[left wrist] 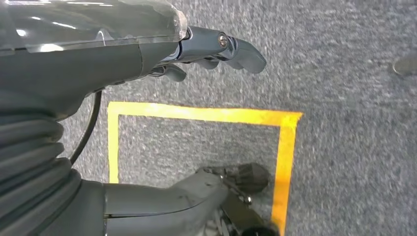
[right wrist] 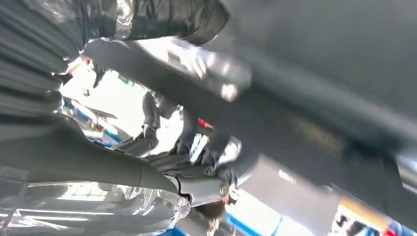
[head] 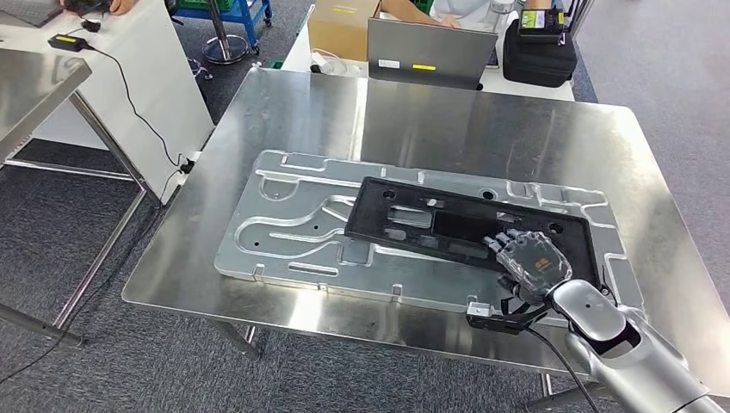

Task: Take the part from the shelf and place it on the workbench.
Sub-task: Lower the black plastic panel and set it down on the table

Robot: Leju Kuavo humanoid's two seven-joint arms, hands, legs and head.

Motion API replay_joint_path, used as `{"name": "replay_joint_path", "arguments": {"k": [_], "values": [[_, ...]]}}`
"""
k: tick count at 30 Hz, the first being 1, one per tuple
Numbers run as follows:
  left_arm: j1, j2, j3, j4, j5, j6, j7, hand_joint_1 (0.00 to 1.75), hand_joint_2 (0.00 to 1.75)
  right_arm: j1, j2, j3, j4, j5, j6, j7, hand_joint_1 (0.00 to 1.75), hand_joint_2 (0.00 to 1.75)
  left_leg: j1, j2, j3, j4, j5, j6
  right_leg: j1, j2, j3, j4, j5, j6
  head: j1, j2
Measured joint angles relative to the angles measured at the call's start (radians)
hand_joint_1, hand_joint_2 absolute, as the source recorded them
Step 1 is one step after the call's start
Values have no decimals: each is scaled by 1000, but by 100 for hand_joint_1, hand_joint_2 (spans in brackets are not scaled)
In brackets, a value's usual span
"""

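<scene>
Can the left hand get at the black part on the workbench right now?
Probably not as it stands: the left hand hangs over carpet floor, away from the workbench. The right hand is already on the black part.

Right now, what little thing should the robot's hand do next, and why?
Probably let go and lift away. The black part already lies on the silver plate on the workbench, and the right hand rests on its near edge; whether its fingers grip is unclear.

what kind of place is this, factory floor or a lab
Probably a robotics lab or test workshop, not a production line: a steel workbench carries a stamped metal plate and a black part, a laptop sits behind it, and yellow tape marks the carpet.
</scene>
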Motion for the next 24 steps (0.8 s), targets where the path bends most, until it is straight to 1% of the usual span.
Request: {"name": "replay_joint_path", "arguments": {"k": [1,2,3,4,5,6,7,8,9,10,11,12,13,14,15,16,17,18,19,20,21,22,23,24], "values": [[1,0,0,0,2,-2,0,0,0,12,3,-5,1,-1,-1,1,0,0,-1,1,-1,1,0,0,-1,0,-23,50,-16,3,0,0],[2,0,0,0,4,-4,0,0,0,20,6,-10,1,-1,-2,3,0,0,-1,2,-1,1,-1,0,-3,0,-31,68,-13,5,0,0],[3,0,0,0,6,-6,0,0,0,26,9,-16,1,-1,-3,4,0,0,0,2,0,2,-2,-2,-5,-1,-19,48,8,7,0,0],[4,0,0,0,8,-10,0,0,0,29,12,-22,0,-2,-3,5,0,0,0,3,3,4,-4,-4,-8,-2,10,-8,43,8,0,0],[4,0,0,0,10,-12,0,0,0,33,14,-30,-1,-2,-3,6,0,0,1,3,5,6,-7,-7,-10,-3,46,-78,75,6,0,0],[4,0,0,0,12,-15,1,0,0,38,17,-38,-2,-3,-3,6,0,0,-1,3,6,10,-11,-12,-9,-4,76,-139,96,3,0,0],[4,0,0,0,14,-17,1,0,0,42,20,-47,-5,-3,-3,6,0,0,-2,3,7,12,-13,-17,-8,-4,96,-179,106,-2,0,0],[4,-1,0,0,15,-17,1,0,0,47,23,-54,-8,-4,-3,7,0,0,-3,3,7,13,-16,-23,-5,-3,103,-195,104,-7,0,0],[4,-1,0,0,16,-17,2,0,0,51,26,-60,-10,-4,-3,7,0,0,-5,3,8,12,-16,-29,-2,-2,103,-196,103,-12,0,0],[4,-1,0,0,16,-17,2,0,0,55,29,-65,-12,-5,-4,8,0,0,-4,3,9,10,-17,-35,-3,-1,104,-198,104,-18,0,0],[4,-1,0,0,16,-17,2,0,0,58,31,-69,-14,-5,-4,8,0,0,-3,3,10,13,-22,-41,-4,-1,105,-201,105,-24,0,0],[4,-1,0,0,16,-17,2,0,0,60,32,-71,-16,-5,-4,8,0,0,-2,2,5,28,-34,-46,-7,-1,107,-205,107,-31,0,0],[4,-1,0,0,16,-17,2,0,0,62,34,-73,-17,-5,-5,8,0,0,-1,1,-9,60,-57,-50,-9,-2,108,-208,109,-36,0,0],[4,-1,0,0,16,-18,2,0,0,66,36,-75,-19,-5,-6,8,0,0,1,1,-35,116,-89,-54,-9,-3,108,-208,109,-39,0,0],[5,-1,0,0,16,-18,2,0,0,71,38,-76,-20,-5,-6,8,0,0,1,1,-67,185,-125,-57,-8,-4,106,-207,110,-42,0,0],[6,-1,0,0,17,-20,2,0,0,77,41,-77,-20,-5,-7,8,0,0,1,1,-99,251,-152,-59,-7,-4,105,-206,110,-43,0,0],[8,-1,0,0,18,-22,2,0,0,82,43,-79,-21,-4,-9,8,0,0,1,1,-119,295,-164,-60,-7,-4,104,-205,111,-44,0,0],[9,-1,0,0,20,-25,2,0,0,86,46,-81,-21,-4,-10,8,0,0,1,1,-122,302,-156,-59,-6,-4,104,-203,111,-44,0,0],[10,-1,0,0,22,-29,2,0,0,90,49,-84,-23,-4,-13,8,0,0,1,0,-104,263,-127,-57,-6,-3,104,-202,111,-44,0,0],[10,-1,0,0,24,-31,2,0,0,95,52,-86,-27,-2,-14,8,0,0,1,0,-69,192,-87,-52,-6,-1,105,-202,111,-44,0,0],[10,0,0,0,26,-34,2,0,0,99,55,-87,-31,-1,-15,8,0,0,-1,-2,-33,118,-56,-47,-4,0,105,-201,110,-42,0,0],[9,1,0,0,28,-35,2,0,0,105,59,-87,-35,2,-16,8,0,0,-3,-4,-5,56,-31,-43,-3,2,104,-201,111,-39,0,0],[8,1,0,0,28,-36,2,0,0,111,62,-87,-39,4,-16,8,0,0,-5,-5,9,23,-20,-38,-2,3,102,-200,113,-34,0,0],[8,2,0,0,29,-36,2,0,0,116,66,-87,-42,5,-16,7,0,0,-8,-7,10,15,-19,-34,-1,3,99,-201,116,-27,0,0]]}}
